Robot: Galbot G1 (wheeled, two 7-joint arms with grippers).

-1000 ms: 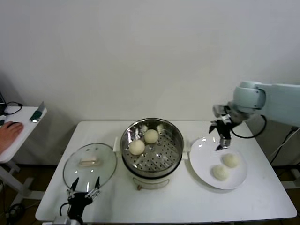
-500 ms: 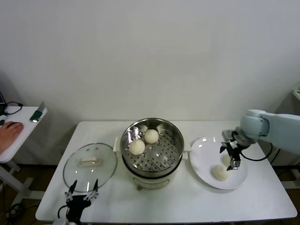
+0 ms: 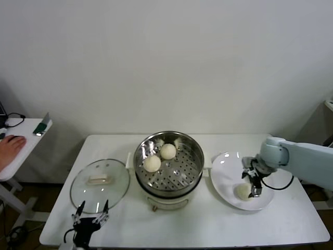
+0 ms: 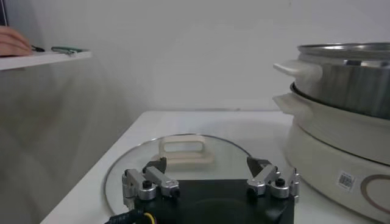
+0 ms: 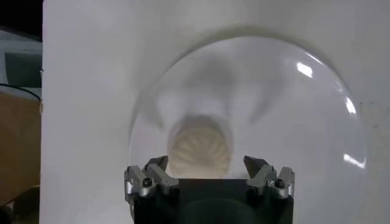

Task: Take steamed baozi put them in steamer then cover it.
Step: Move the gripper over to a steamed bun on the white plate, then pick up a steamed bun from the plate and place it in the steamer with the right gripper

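Hovering over plate [image 3: 229,185]: right gripper [image 3: 253,183], jaws open, baozi [image 5: 200,147] directly beneath, untouched.

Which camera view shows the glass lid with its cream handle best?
The head view shows the glass lid best: its whole round outline lies flat on the table, left of the steamer. The left wrist view shows only its handle and far part, from low behind the left end effector. The right wrist view does not show it.
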